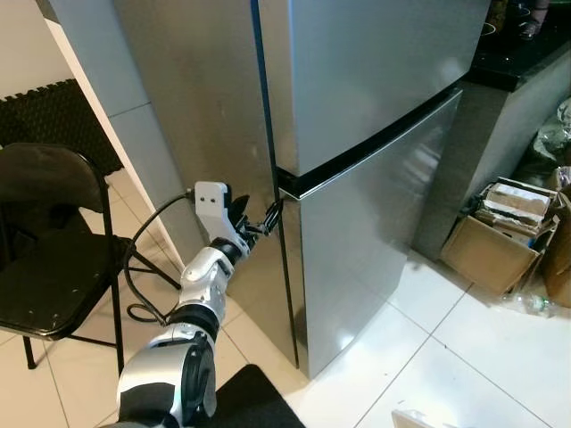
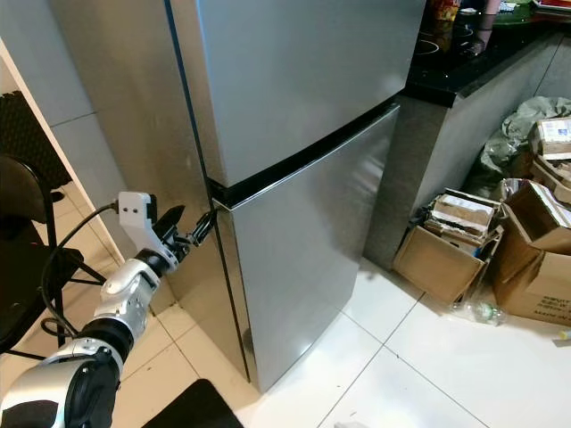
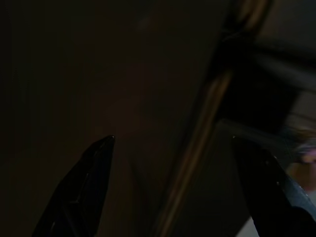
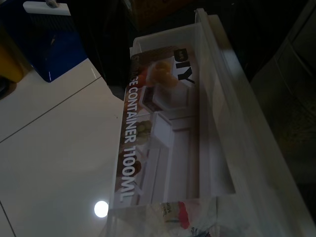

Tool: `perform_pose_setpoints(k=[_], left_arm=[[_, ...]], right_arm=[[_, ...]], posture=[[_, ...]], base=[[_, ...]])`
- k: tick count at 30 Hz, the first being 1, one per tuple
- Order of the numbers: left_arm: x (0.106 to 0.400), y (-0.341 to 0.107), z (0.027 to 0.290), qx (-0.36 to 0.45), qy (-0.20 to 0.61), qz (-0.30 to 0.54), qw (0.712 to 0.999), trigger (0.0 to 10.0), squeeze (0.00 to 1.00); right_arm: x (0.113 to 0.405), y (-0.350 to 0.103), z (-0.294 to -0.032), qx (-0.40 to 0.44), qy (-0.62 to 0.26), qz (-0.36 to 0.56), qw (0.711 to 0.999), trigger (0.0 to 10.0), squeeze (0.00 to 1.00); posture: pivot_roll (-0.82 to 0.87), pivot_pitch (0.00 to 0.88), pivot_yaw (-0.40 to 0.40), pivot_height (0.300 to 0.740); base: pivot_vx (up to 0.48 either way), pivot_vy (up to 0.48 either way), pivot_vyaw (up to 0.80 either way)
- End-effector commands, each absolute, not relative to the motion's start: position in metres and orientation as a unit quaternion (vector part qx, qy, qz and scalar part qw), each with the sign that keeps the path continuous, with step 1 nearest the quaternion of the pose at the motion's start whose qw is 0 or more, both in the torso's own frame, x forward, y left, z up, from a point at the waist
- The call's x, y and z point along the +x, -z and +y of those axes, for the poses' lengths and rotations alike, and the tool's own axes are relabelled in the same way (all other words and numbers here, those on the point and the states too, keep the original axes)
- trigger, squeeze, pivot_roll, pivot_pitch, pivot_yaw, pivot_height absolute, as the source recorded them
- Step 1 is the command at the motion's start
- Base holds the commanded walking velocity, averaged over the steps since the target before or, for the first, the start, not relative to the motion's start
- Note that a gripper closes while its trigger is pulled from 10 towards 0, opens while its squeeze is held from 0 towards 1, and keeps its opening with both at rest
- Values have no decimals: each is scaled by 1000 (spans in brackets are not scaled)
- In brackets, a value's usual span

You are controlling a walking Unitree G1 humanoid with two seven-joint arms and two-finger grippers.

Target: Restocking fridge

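The left gripper (image 1: 260,223) is seen at frame centre-left, fingers spread, at the dark seam between the two closed doors of the tall brushed-steel fridge (image 1: 375,107). In the right wrist view, a clear plastic container (image 4: 197,143) with a printed label is seen above white floor tiles (image 4: 54,148).

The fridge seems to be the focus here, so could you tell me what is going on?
The robot stands before a closed silver fridge. Its left gripper is stretched out with fingers open at the door edge, level with the dark seam between the upper and lower doors, apparently about to pull one open. The right wrist view shows a clear plastic container with a printed label, above white floor tiles.
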State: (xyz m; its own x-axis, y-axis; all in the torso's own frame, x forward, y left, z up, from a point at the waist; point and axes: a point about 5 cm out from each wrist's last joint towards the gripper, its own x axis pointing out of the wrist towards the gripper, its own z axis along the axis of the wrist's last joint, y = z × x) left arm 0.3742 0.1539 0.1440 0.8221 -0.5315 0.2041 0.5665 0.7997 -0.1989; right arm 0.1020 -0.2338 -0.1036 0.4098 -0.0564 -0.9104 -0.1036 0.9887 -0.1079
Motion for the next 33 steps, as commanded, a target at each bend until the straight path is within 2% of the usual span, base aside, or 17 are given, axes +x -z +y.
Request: perform_pose_setpoints(k=[1, 6, 11, 24, 26, 28, 29, 33], left_arm=[[377, -155, 152, -116, 330, -74, 934, 10000, 0], [373, -152, 148, -76, 417, -34, 905, 10000, 0], [367, -143, 150, -53, 446, -7, 893, 10000, 0], [363, -131, 147, -47, 436, 5, 899, 10000, 0], [361, -127, 133, -56, 440, -3, 896, 10000, 0], [361, -127, 133, -56, 440, -3, 896, 10000, 0], [359, -123, 122, -65, 443, -7, 894, 10000, 0], [357, -119, 108, -67, 434, -10, 898, 10000, 0]], right_arm=[[104, 102, -236, -68, -5, 533, 843, 10000, 0], [108, 101, -237, -68, -1, 529, 846, 10000, 0], [109, 101, -236, -67, 2, 526, 848, 10000, 0], [110, 101, -233, -61, 3, 525, 849, 10000, 0], [110, 101, -232, -60, 3, 525, 849, 10000, 0], [110, 101, -232, -60, 3, 525, 849, 10000, 0], [110, 101, -232, -60, 4, 524, 850, 10000, 0], [111, 101, -232, -60, 4, 524, 850, 10000, 0]], posture=[[-177, 0, 36, 740], [-187, 0, 45, 740], [-182, 0, 45, 740], [-174, 0, 54, 740], [-175, 0, 56, 740], [-175, 0, 56, 740], [-174, 0, 56, 740], [-175, 0, 58, 740]], base=[[0, 0, 0], [0, 0, 0], [0, 0, 0], [0, 0, 0], [0, 0, 0], [0, 0, 0], [0, 0, 0], [0, 0, 0]])
